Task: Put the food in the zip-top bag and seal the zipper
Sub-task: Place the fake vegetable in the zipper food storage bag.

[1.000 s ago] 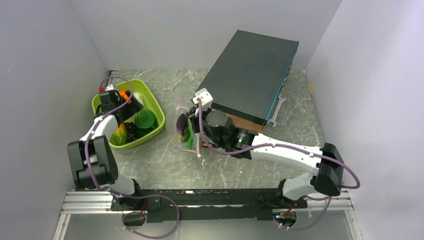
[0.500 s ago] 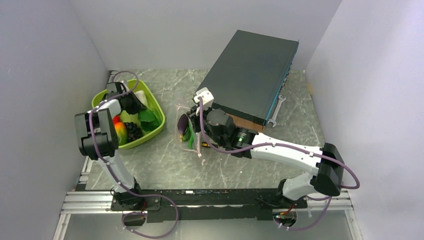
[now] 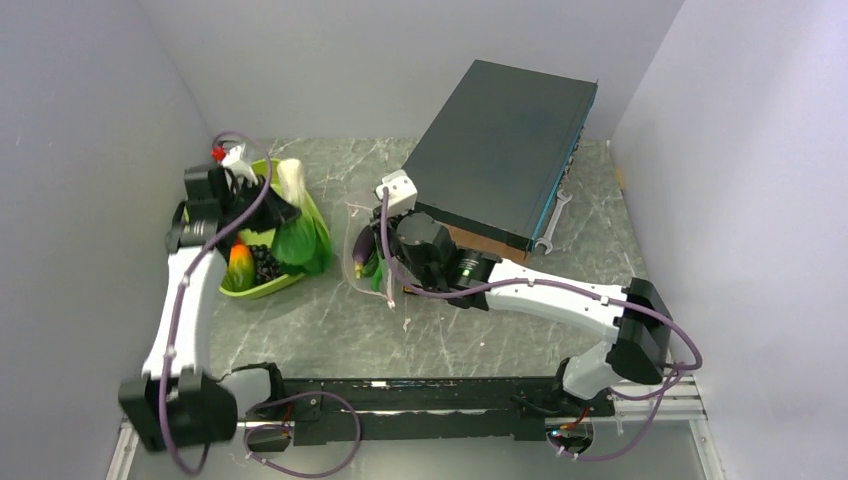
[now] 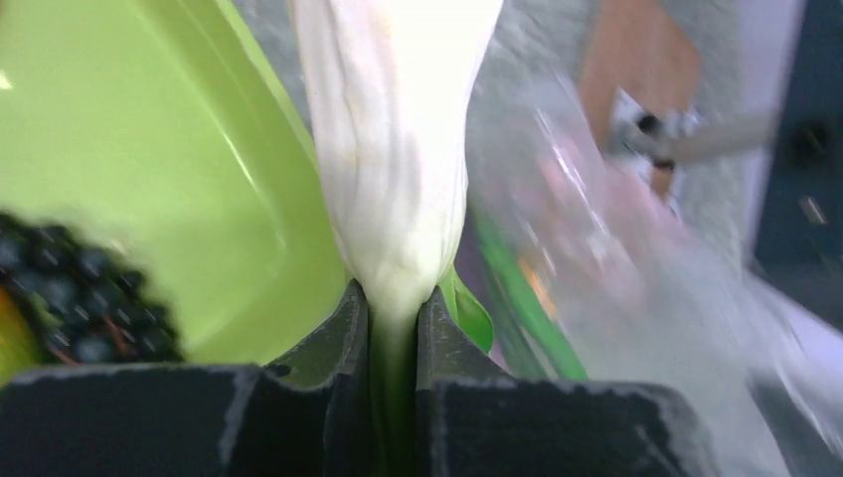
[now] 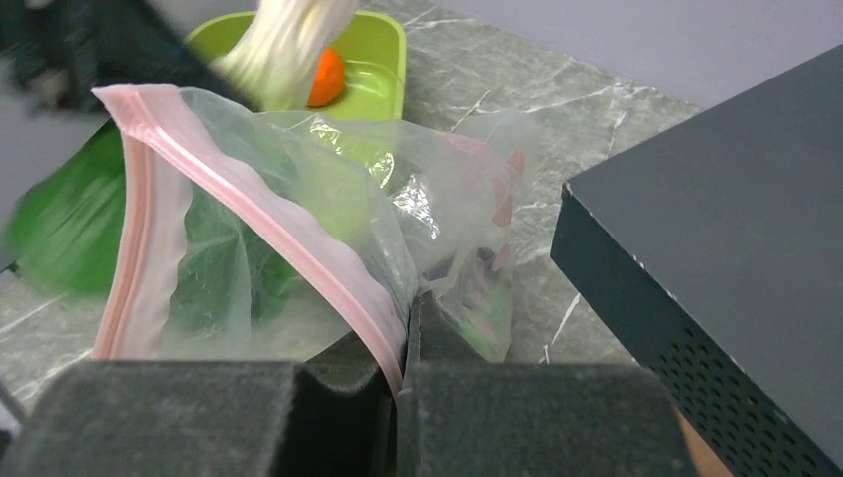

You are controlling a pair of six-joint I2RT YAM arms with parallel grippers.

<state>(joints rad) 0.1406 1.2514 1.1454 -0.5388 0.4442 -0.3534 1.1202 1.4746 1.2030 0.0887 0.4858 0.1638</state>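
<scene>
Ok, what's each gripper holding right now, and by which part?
Left gripper clamps the white-stalked leafy green toy where stalk meets leaves. Right gripper pinches the clear dotted plastic bag by its pink zipper strip.

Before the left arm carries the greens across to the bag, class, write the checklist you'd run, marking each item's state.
1. Left jaws shut on leafy greens: ok.
2. Right jaws pinching zipper: ok.
3. Zip-top bag mouth gaping open: ok.
4. Greens lifted clear of tray rim: cannot tell.
5. Tray emptied: not ok, grapes remain.
</scene>
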